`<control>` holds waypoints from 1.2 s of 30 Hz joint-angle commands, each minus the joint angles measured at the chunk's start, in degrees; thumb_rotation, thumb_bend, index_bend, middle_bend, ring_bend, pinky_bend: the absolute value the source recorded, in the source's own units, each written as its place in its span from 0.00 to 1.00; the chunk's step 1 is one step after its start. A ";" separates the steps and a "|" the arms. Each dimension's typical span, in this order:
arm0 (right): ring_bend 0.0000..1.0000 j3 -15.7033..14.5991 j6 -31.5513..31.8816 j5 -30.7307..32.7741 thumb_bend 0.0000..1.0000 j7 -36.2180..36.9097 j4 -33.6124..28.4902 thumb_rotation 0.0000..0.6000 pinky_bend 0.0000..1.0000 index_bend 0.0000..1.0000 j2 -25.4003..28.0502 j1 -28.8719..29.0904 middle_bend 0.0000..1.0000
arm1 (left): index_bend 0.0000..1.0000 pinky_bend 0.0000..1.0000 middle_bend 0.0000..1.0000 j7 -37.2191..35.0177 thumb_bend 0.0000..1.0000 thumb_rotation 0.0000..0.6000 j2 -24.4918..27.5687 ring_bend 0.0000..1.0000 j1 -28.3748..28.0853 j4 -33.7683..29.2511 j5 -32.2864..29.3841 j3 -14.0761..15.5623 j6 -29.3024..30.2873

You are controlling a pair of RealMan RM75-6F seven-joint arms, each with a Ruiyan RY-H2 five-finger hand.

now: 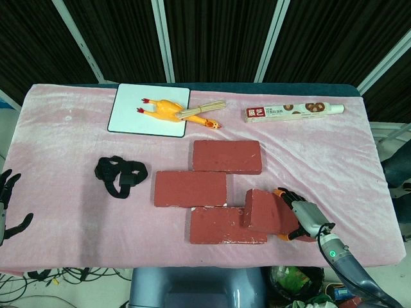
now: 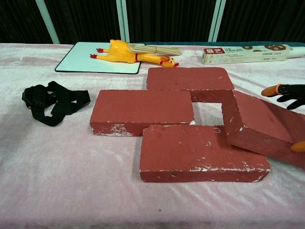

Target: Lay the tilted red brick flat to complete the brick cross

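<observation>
Three red bricks lie flat on the pink cloth: a far one, a left one and a near one. The tilted red brick leans with its left edge up on the near brick's right end. My right hand grips this brick's right end, fingers over the far edge and an orange-tipped thumb at the near edge. My left hand hangs at the table's left edge, fingers spread, holding nothing; the chest view does not show it.
A black strap lies left of the bricks. At the back sit a white board with a yellow rubber chicken and a bundle of sticks, and a long box.
</observation>
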 commanded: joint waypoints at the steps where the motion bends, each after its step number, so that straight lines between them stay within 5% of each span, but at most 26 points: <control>1: 0.00 -0.03 0.03 0.00 0.00 -0.01 -0.01 1.00 0.09 0.00 0.04 -0.02 0.00 | 0.10 0.00 0.03 0.05 0.25 1.00 0.00 0.00 0.00 -0.01 0.01 0.01 0.00; 36: 0.00 0.55 -1.79 2.64 0.00 -0.88 2.04 1.00 0.09 0.00 -1.08 1.57 0.00 | 0.10 0.00 0.03 0.74 0.25 1.00 -0.04 0.00 -0.09 -0.37 -0.71 -0.13 -0.32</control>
